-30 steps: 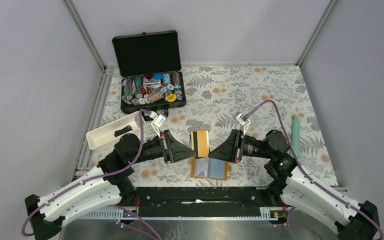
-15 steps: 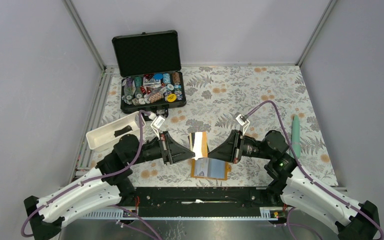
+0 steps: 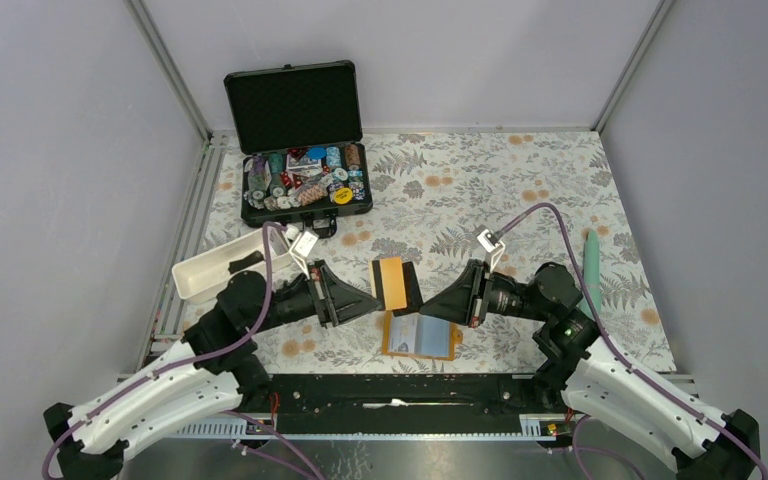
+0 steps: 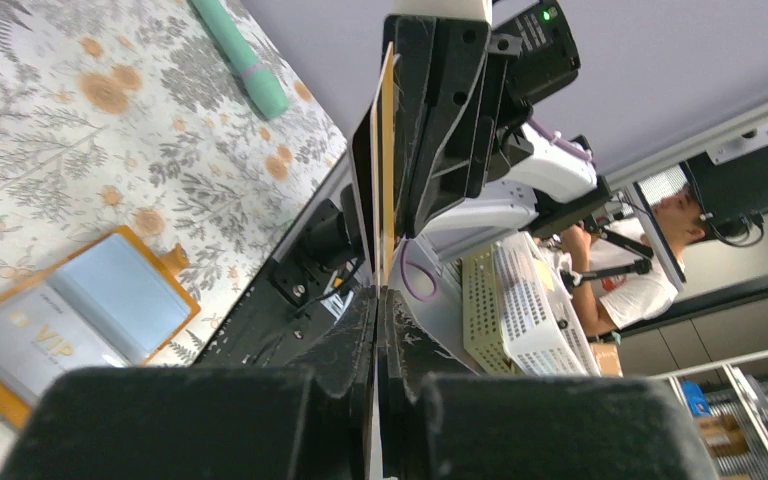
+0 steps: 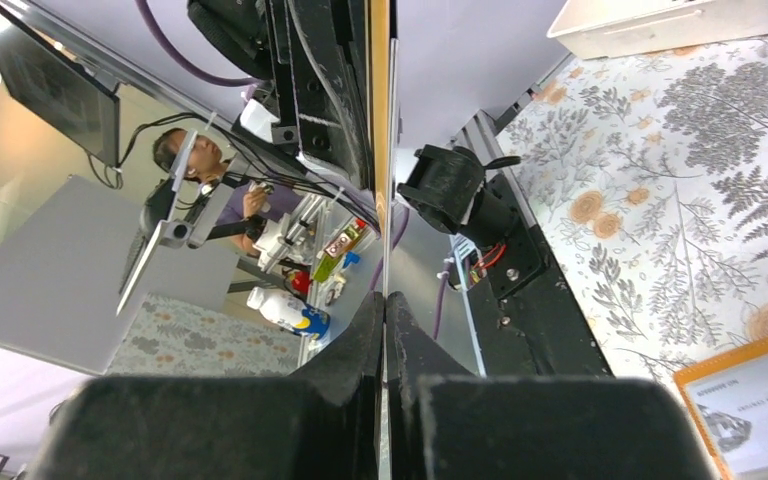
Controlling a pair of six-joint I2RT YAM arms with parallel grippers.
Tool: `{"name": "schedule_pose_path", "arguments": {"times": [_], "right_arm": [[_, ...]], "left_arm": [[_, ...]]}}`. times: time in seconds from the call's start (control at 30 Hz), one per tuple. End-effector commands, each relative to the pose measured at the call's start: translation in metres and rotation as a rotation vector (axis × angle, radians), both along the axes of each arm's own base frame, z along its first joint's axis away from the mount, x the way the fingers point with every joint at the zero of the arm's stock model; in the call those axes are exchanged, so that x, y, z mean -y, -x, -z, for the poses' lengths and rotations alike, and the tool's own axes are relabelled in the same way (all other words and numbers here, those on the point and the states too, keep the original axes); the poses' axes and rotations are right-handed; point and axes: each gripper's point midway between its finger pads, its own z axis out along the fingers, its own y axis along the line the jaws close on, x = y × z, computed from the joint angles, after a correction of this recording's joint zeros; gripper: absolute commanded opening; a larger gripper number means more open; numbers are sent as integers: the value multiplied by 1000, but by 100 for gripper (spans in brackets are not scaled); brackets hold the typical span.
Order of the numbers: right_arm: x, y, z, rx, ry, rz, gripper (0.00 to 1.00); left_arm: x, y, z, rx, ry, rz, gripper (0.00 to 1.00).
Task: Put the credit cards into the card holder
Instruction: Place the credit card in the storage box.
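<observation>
Orange card (image 3: pixel 390 283) now further left in clenched left pincer (image 3: pixel 376 294); black card (image 3: pixel 412 288) in clenched right pincer (image 3: pixel 423 304).

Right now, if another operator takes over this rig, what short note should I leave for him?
Left end effector: shut on the gold card, held in the air.
Right end effector: shut, apparently on the black card overlapping it.
Card holder: open flat on the table, close to the held cards; a pale VIP card sits in one sleeve.
Done: neither held card is in yet.
Left: separate them, then slide each into a sleeve, probably one arm at a time.
</observation>
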Motion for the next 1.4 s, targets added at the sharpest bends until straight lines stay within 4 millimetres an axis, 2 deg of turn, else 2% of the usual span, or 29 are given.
{"name": "schedule_pose_path", "arguments": {"times": [0.0,0.3,0.53,0.63,0.77,1.13,1.27,1.37], "right_arm": [[5,-10,-6,60,0,77,0],[8,-26,17,57,106,161,0],[9,-28,29,43,135,176,0],[13,-35,30,45,155,227,0],[19,-41,31,52,188,276,0],[20,-39,23,87,189,271,0],[19,-39,22,100,190,264,0],[15,-44,21,96,191,264,0]], "left_arm": [[-17,-15,-17,52,1,-113,0],[-20,-28,-32,79,1,-99,0],[-34,-58,-29,63,-44,-193,0],[-41,-70,-18,27,-58,-217,0],[-57,-87,8,-48,-115,-276,0],[-115,-131,54,-218,-266,-484,0],[-123,-134,59,-222,-284,-502,0],[-124,-130,48,-162,-287,-501,0]]}}
